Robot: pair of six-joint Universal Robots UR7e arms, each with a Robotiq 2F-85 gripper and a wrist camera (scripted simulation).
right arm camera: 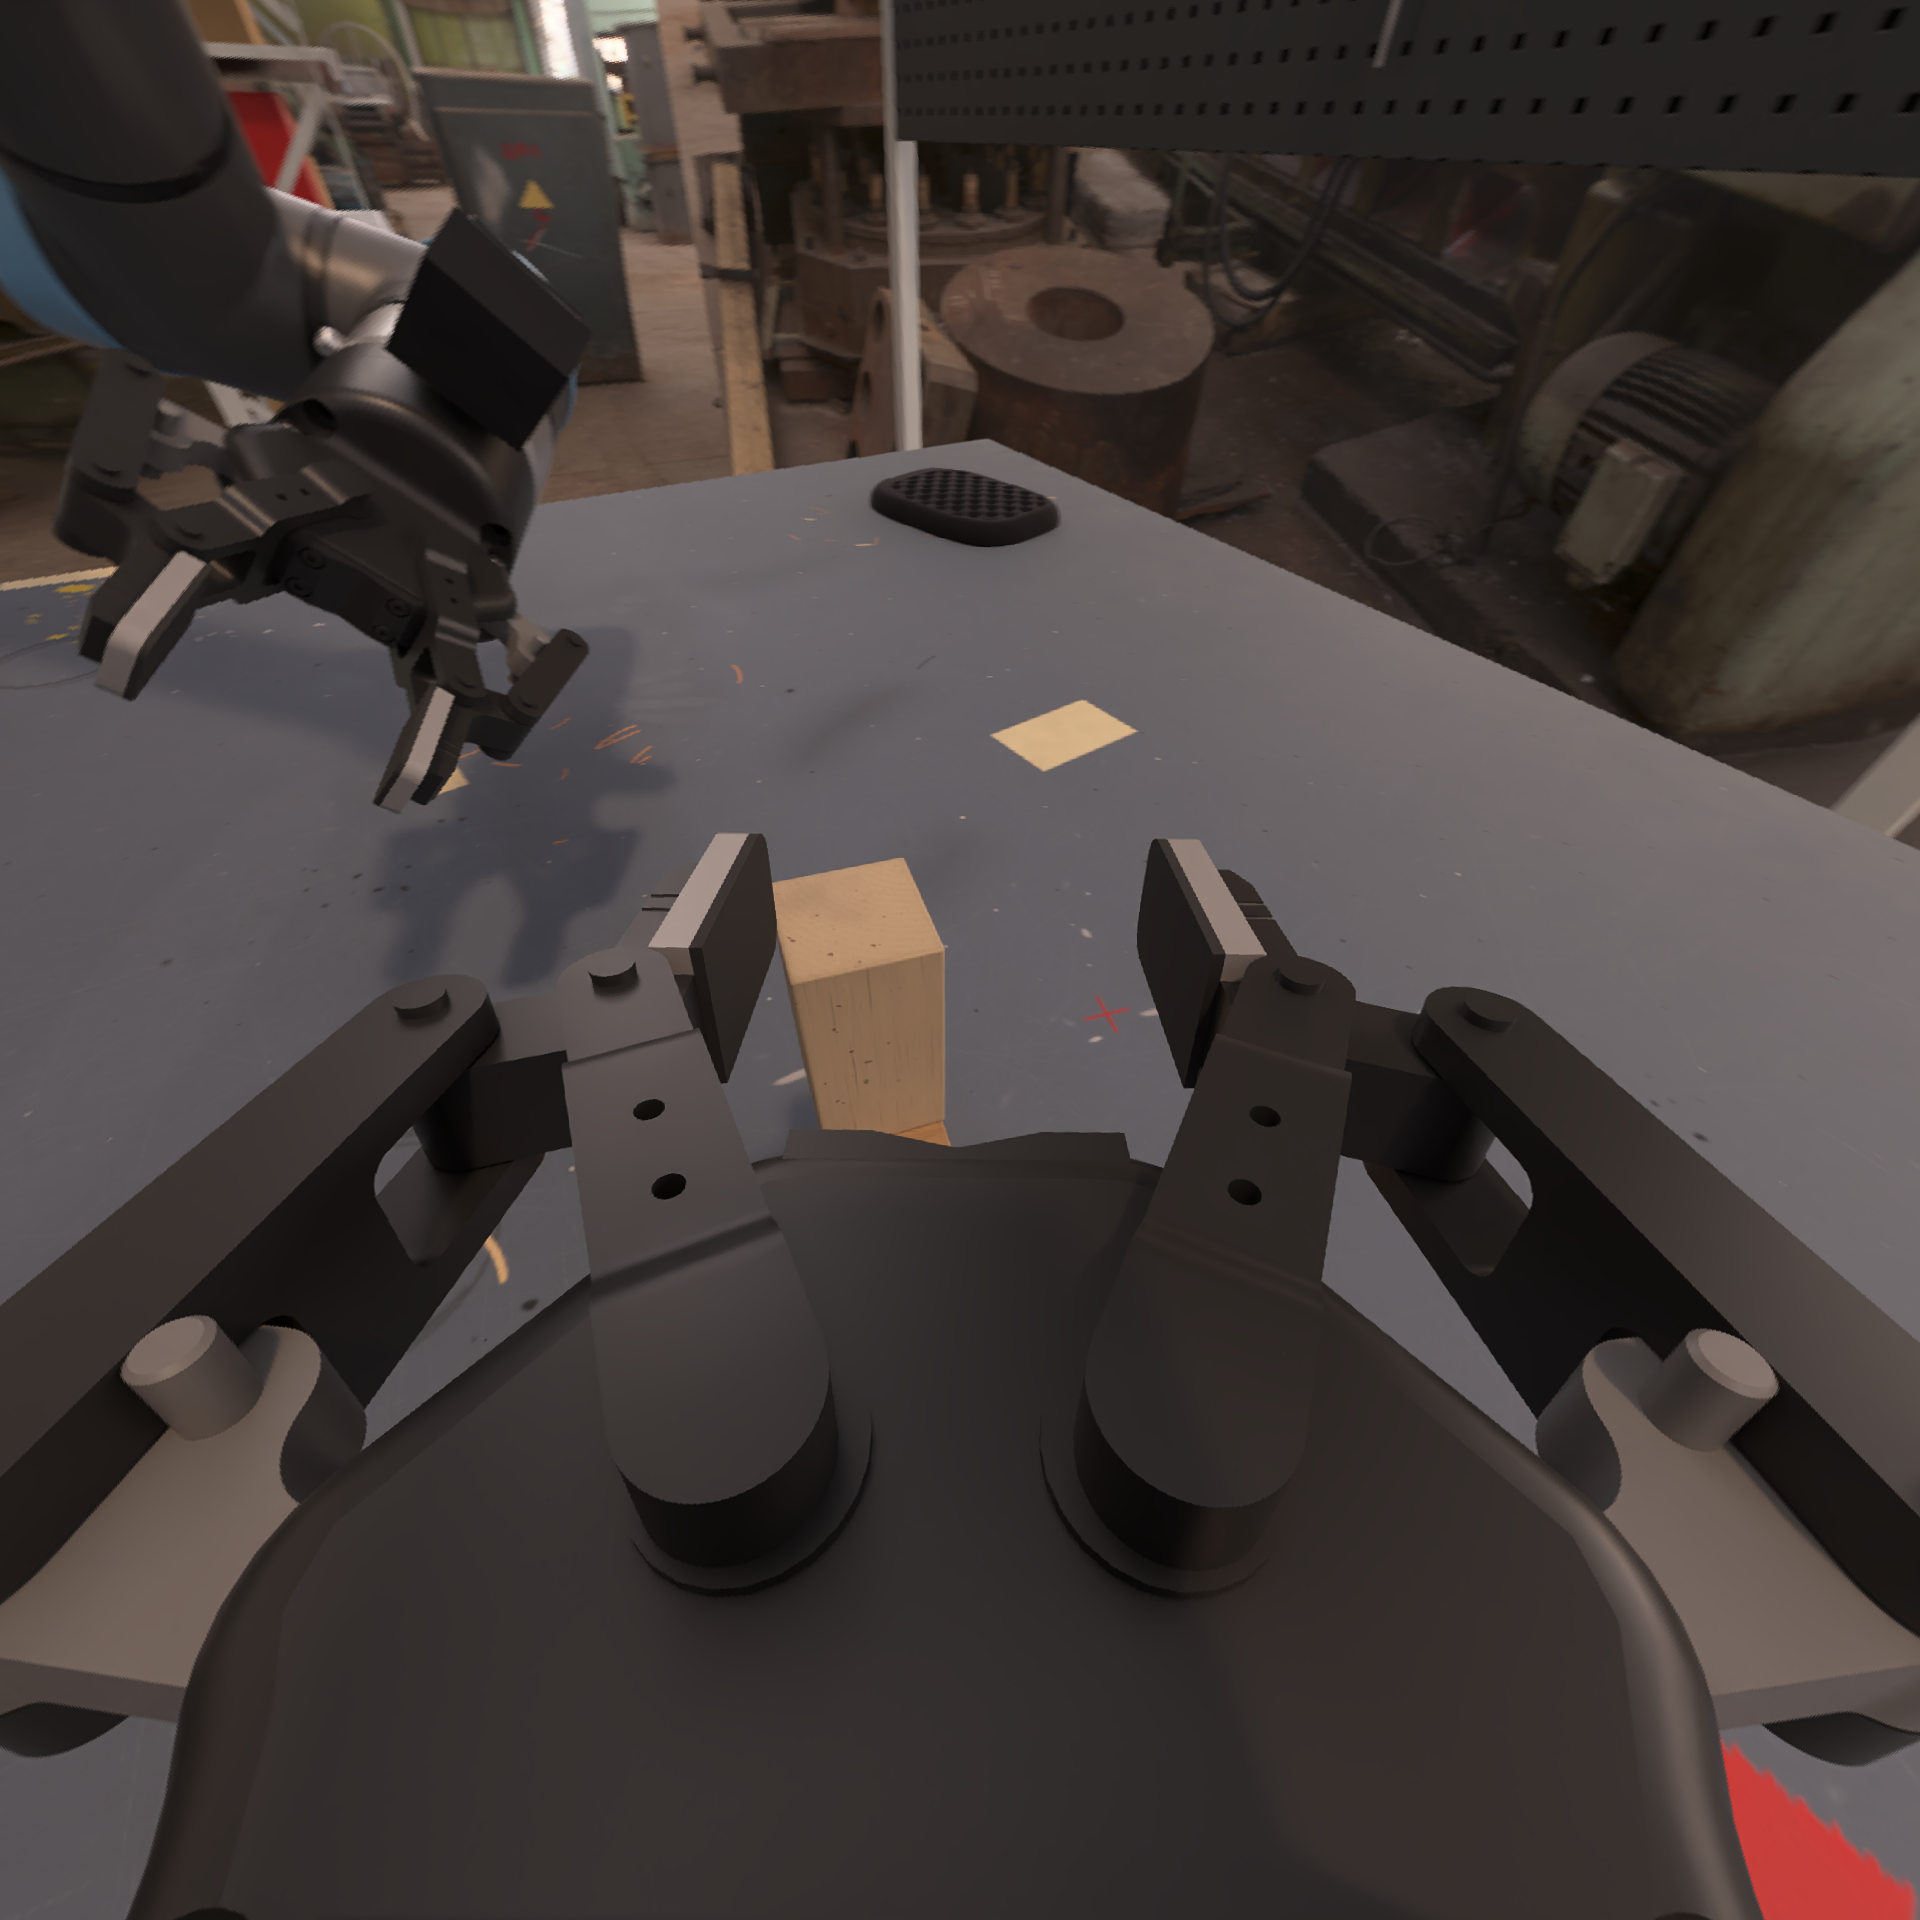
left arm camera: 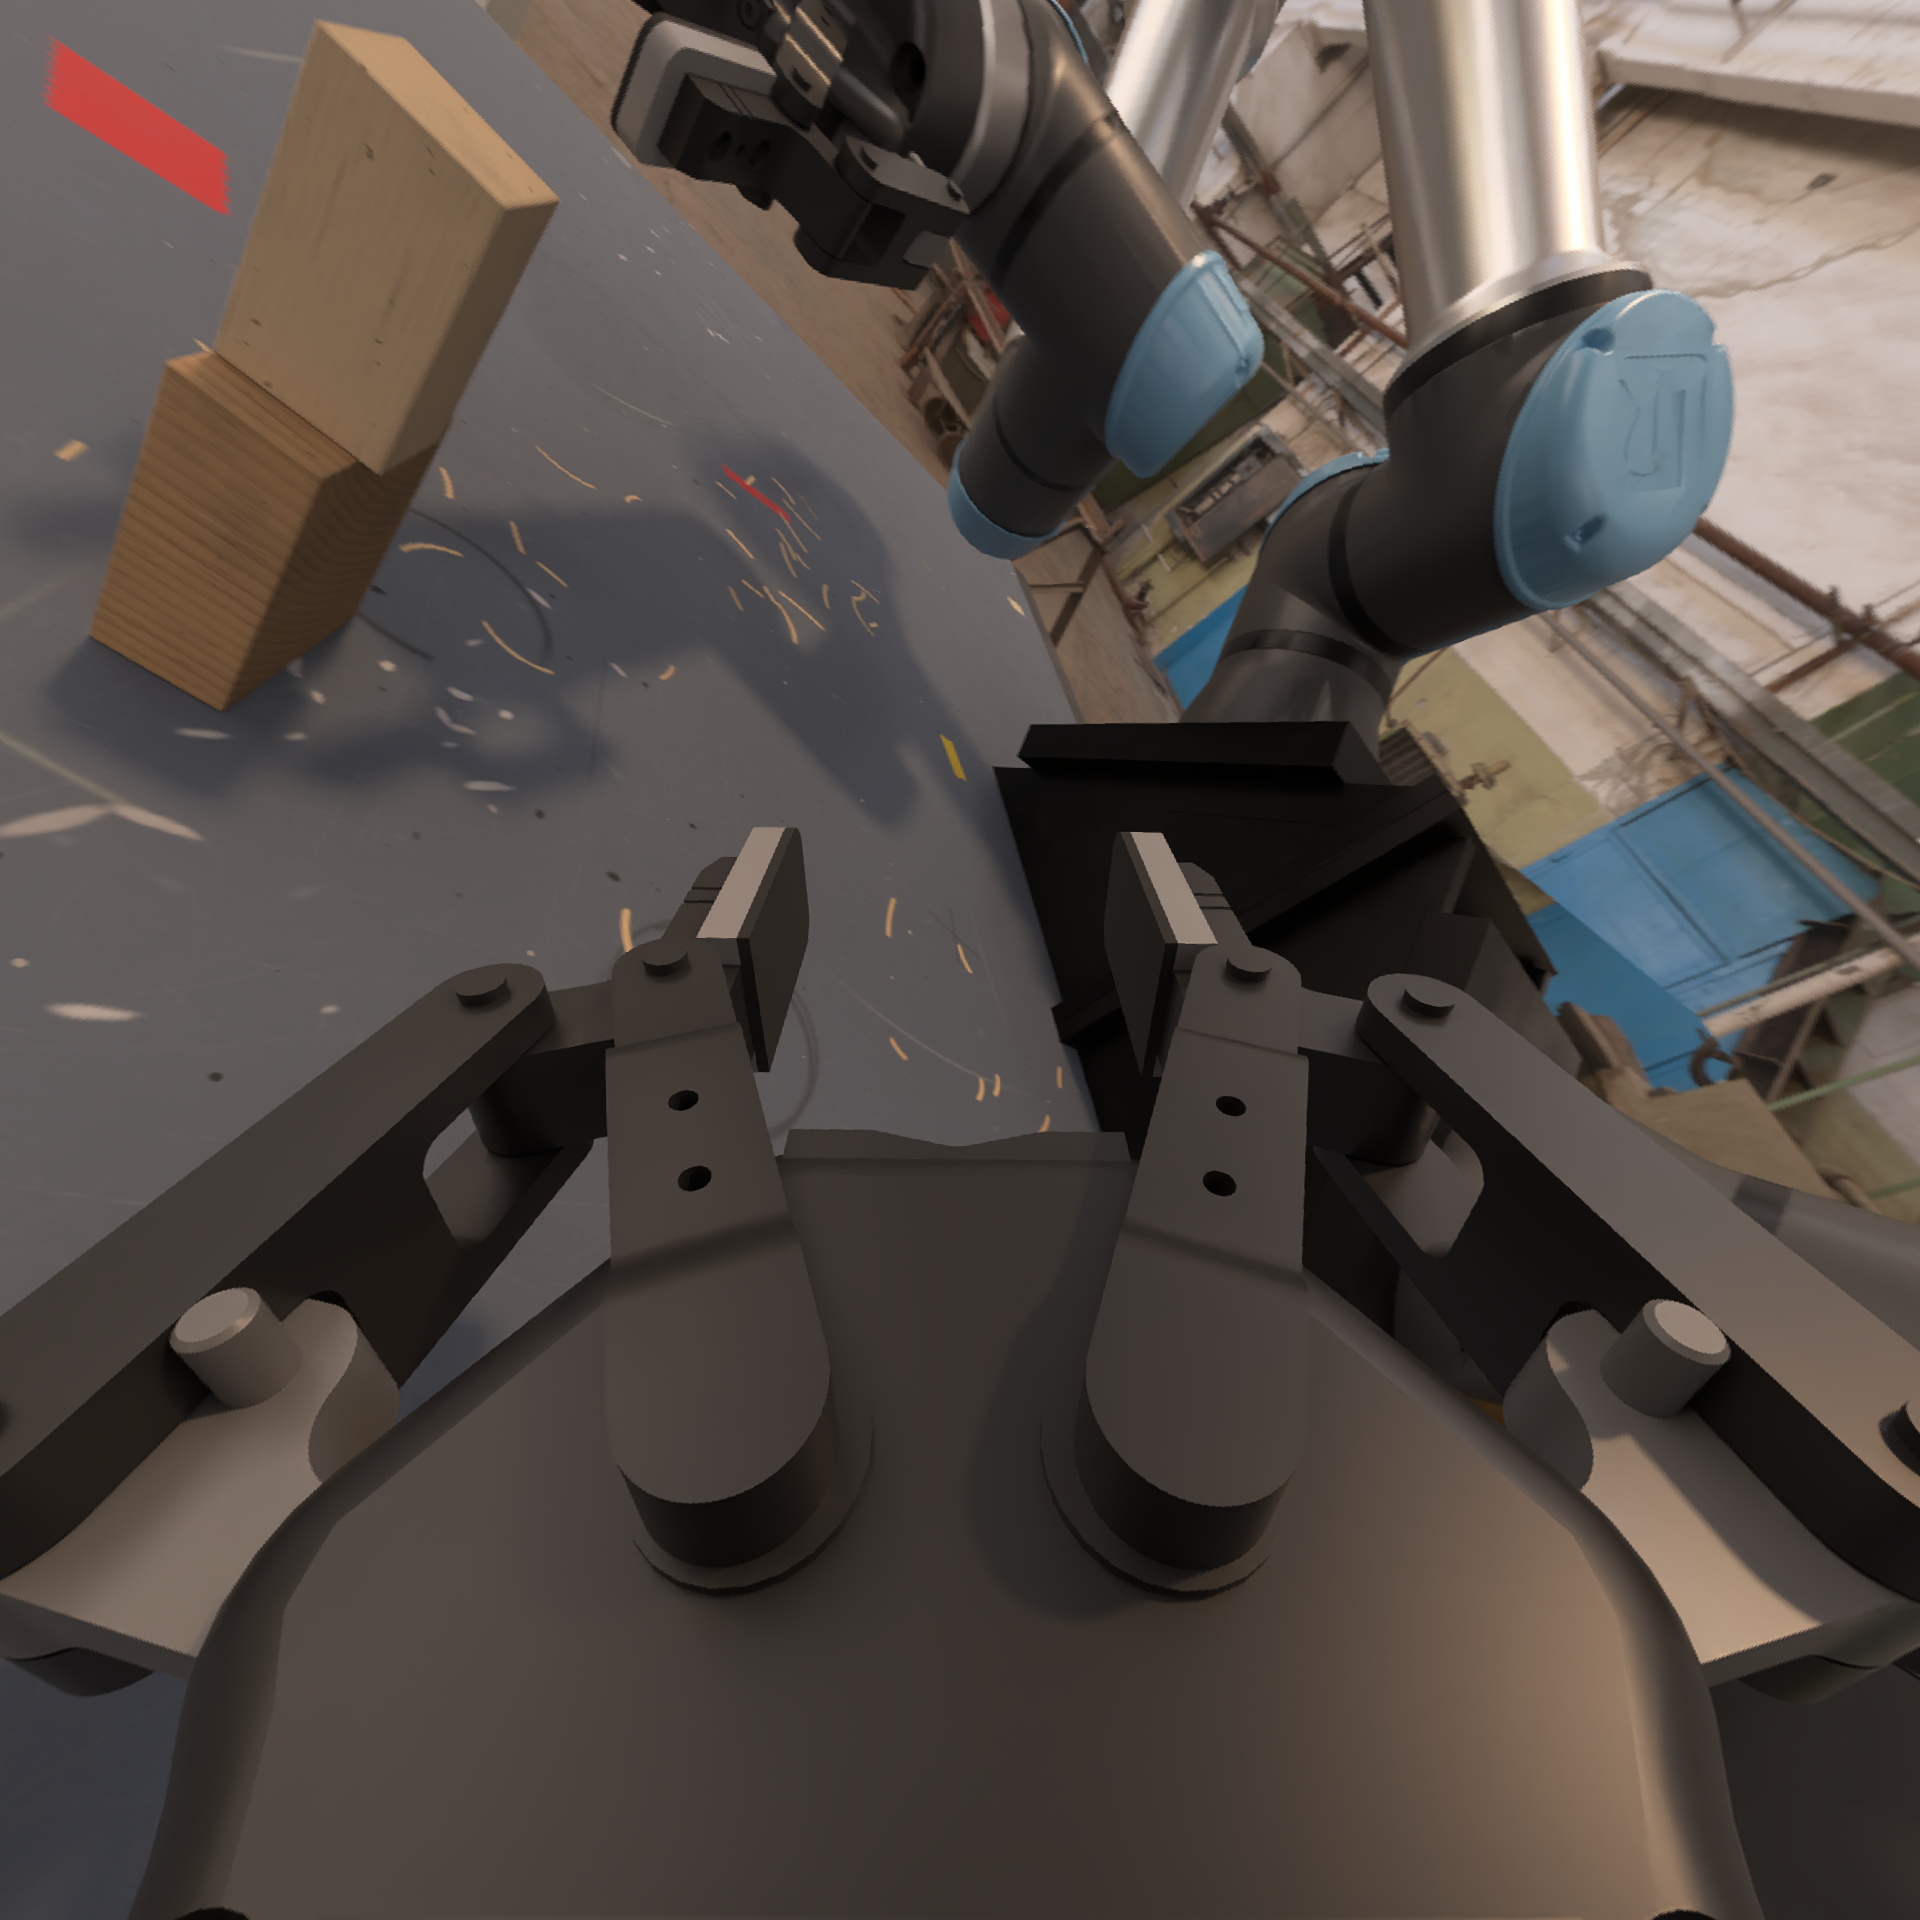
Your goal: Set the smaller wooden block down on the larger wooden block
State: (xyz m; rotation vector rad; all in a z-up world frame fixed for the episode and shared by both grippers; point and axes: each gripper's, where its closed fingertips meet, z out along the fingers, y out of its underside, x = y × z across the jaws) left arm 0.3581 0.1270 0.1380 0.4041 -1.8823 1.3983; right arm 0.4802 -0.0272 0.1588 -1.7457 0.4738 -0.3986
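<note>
1. The pale block [left arm camera: 379, 249] stands on end atop the darker, layered block [left arm camera: 255, 530], turned slightly out of line with it, so one corner overhangs; the stack sits well in from the counter [left arm camera: 644, 727] edges, near a red stripe [left arm camera: 135, 125].
2. The right claw [right arm camera: 956, 956] hangs over the stack, spread wide and empty, the pale block between its fingers but touching neither; it looks released, so the task seems done.
3. The left claw [left arm camera: 956, 935] is likewise spread and empty, near a counter edge and well apart from the stack, likely parked clear of the other arm.
4. No containers show; a black perforated pad [right arm camera: 964, 506] lies by the far edge, and a tan square [right arm camera: 1063, 734] marks the counter beyond the stack.
</note>
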